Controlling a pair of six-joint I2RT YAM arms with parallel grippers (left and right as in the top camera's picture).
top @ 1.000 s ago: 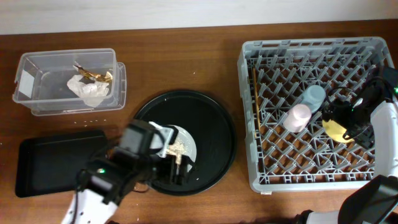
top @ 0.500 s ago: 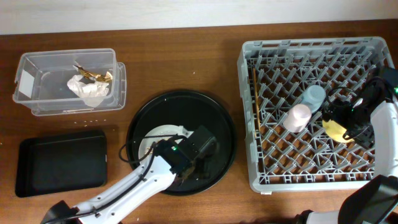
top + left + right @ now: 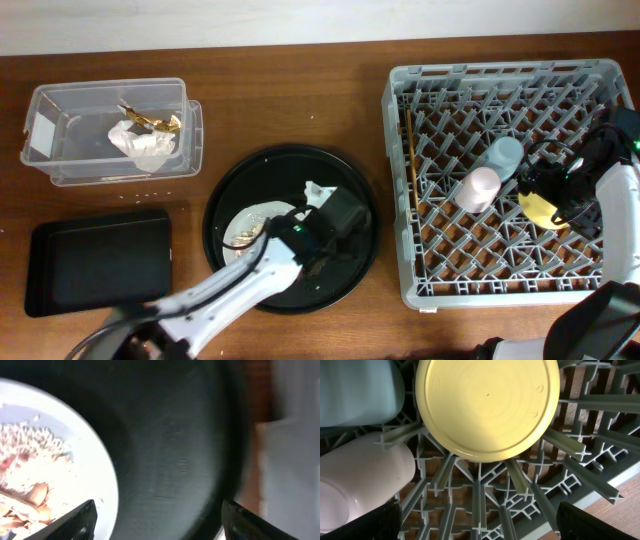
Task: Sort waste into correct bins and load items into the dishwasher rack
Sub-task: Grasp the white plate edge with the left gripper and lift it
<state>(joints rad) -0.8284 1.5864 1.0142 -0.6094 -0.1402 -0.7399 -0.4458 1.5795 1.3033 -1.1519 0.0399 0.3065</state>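
Grey round plate [image 3: 248, 222] with its heap of beige crumbs [image 3: 27, 465] lies flat on the big round black tray [image 3: 355, 190], near the front edge of the tabletop and about midway along it. My left pincer [image 3: 160, 521] hovers over bare tray just beside the plate's right-hand rim, fingers spread wide with nothing between them. My right pincer [image 3: 480, 522] is likewise agape and empty over the dishwasher rack [image 3: 500, 75] by the right edge, looking down on the yellow bowl [image 3: 487, 405] set among the pegs. I judge the plate to be stiff, smooth and fairly light, so it should not bend, but a glossy rim on a slick tray may skate away as I close. The crumbs look loose and dry, and any tilt will send them sliding. I would take the plate by the bare stretch of rim nearest my left pincer, one finger under the lip and one on top. I would keep it level on the way to the shallow black tray [image 3: 100, 262] in the front left corner, since the clear box [image 3: 110, 165] toward the far left corner already holds the crumpled paper [image 3: 145, 145], and only then tip it. Whether the lip stands high enough for a finger beneath, I cannot tell.
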